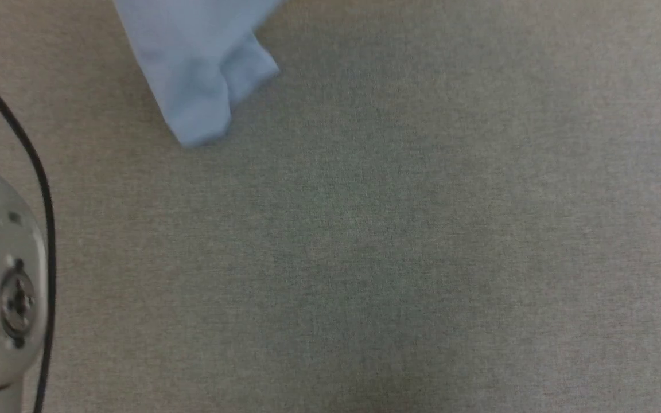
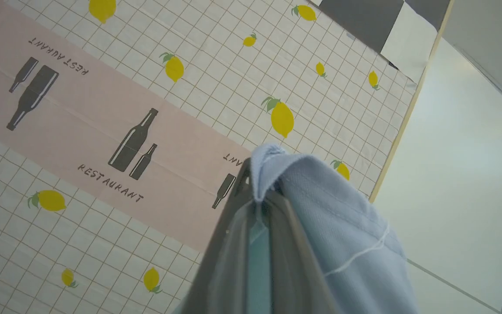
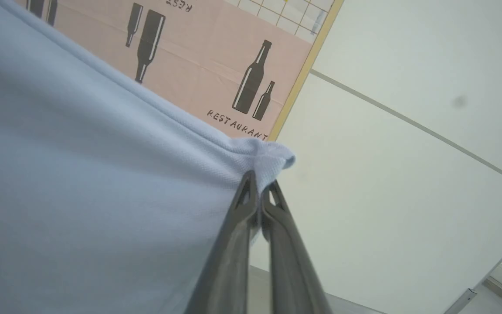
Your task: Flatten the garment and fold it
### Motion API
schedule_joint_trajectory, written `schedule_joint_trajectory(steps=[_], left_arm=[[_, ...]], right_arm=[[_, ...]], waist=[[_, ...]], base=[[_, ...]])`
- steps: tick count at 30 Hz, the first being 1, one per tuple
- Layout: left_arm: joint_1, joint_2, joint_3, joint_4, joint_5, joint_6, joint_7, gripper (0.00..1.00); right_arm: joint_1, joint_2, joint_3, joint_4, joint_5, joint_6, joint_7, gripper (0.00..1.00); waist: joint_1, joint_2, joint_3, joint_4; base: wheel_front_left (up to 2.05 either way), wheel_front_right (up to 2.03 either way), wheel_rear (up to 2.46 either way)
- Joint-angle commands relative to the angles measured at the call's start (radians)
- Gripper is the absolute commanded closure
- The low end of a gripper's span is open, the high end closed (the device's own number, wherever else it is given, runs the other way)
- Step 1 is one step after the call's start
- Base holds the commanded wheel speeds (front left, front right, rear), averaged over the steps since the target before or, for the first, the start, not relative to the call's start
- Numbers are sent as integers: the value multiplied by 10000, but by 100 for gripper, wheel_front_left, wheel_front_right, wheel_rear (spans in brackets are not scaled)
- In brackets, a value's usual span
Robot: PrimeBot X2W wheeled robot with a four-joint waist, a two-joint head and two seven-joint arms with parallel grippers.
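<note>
My left pincer (image 2: 257, 186) is closed tight on a bunched edge of the light blue shirt (image 2: 334, 218). My right pincer (image 3: 260, 182) is pinched shut on another corner (behind both is a lemon-print cloth (image 2: 216, 87)). In the head view, the shirt's end is at the upper left, over the grey counter (image 1: 393, 241).

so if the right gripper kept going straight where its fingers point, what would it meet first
The right gripper is shut on the shirt, whose edge bunches just past its tips. Beyond that, roughly where the pink bottle-print cloth meets the pale wall, though depth is unclear.
</note>
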Motion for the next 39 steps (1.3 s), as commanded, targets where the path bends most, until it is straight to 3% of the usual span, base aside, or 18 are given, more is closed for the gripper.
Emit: schedule_joint_trajectory(steps=[1,5,9,13,19,23,30,34,39], left_arm=[[-517,153,66,104,65,-146,-314,100],[-1379,253,159,460,169,-528,-1322,100],[-1261,308,149,863,246,-1016,-1866,100],[30,523,-230,1481,599,-1423,-1877,100],[3434,909,-778,1943,1171,-1704,-1718,100],[6515,997,-985,1457,1278,-1622,-1285,100],[12147,450,-710,-454,217,-912,450,100],[14481,176,-842,-1514,-356,-643,1606,100],[16288,8,-1163,-2295,-659,-241,2707,100]], right_arm=[[-407,85,-164,204,-222,-19,-298,100],[-1193,426,-491,753,-633,-19,-1190,100],[-1289,650,-606,1258,-727,-19,-1937,100],[-360,671,-125,1802,-371,-19,-2305,100],[2324,652,849,2173,1016,-19,-2303,100],[4627,470,1442,1766,2037,-19,-2119,100],[8686,97,1354,170,3148,-19,-1676,100],[10464,255,741,-633,3166,-19,-1515,100],[11986,507,271,-1489,2773,-19,-1265,100]], waist=[[-2,0,714,-208],[-2,0,795,-204],[-2,0,594,-96],[-2,0,142,40],[-2,0,-920,282],[-2,0,-1739,481],[-2,0,-2761,784],[-2,0,-3098,960],[-2,0,-3378,1065]], base=[[0,0,0],[0,0,0],[0,0,0],[0,0,0],[0,0,0],[0,0,0],[0,0,0],[0,0,0],[0,0,0]])
